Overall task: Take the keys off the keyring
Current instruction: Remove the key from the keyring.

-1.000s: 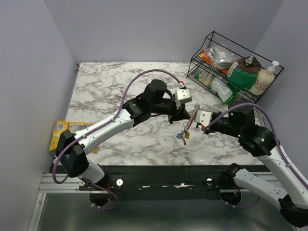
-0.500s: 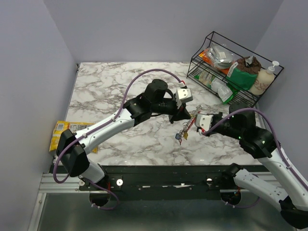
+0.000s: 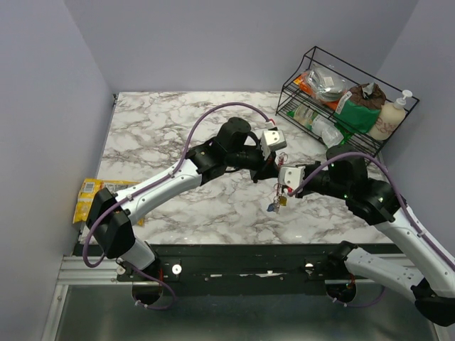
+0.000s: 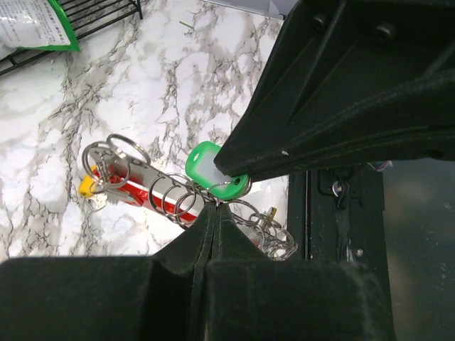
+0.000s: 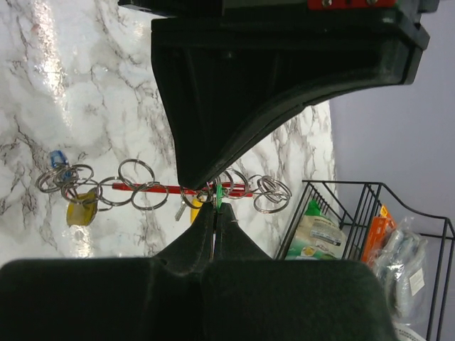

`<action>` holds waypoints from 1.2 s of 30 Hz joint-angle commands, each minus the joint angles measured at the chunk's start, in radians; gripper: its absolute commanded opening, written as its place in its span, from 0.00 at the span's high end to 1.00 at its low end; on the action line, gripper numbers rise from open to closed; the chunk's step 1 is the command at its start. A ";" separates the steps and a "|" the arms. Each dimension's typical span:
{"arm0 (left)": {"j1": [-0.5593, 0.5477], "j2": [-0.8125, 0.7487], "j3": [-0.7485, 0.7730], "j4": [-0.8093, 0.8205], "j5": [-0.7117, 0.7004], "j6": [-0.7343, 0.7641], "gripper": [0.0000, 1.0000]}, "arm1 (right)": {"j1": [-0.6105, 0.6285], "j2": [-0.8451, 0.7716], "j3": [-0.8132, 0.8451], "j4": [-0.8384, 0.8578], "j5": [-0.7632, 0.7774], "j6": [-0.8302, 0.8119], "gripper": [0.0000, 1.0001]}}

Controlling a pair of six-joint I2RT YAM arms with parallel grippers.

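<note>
My left claw [image 4: 213,207] is pinched fully closed partway along the red-and-grey metal clip-shaped keyring [image 4: 135,193]. My right claw [image 5: 213,207], closed just as tight, meets it tip to tip there, nipping what looks like the small green plastic-tagged key [image 4: 212,170]. The keyring hangs between both claws above the white marbled tabletop [image 3: 156,128], steel split rings [image 5: 135,172] strung along it, the yellow-tagged key [image 5: 79,213] and blue-tagged key [image 5: 58,158] dangling at one end, well apart from the black wire rack [image 3: 313,51] in the far right corner.
</note>
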 commanded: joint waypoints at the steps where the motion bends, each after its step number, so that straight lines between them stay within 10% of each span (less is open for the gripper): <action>1: 0.001 0.020 0.035 0.012 -0.042 -0.032 1.00 | 0.045 0.018 0.027 -0.018 0.051 -0.031 0.99; 36: 0.046 0.054 0.077 -0.024 -0.308 -0.089 1.00 | 0.080 -0.129 -0.124 0.006 0.186 -0.104 0.99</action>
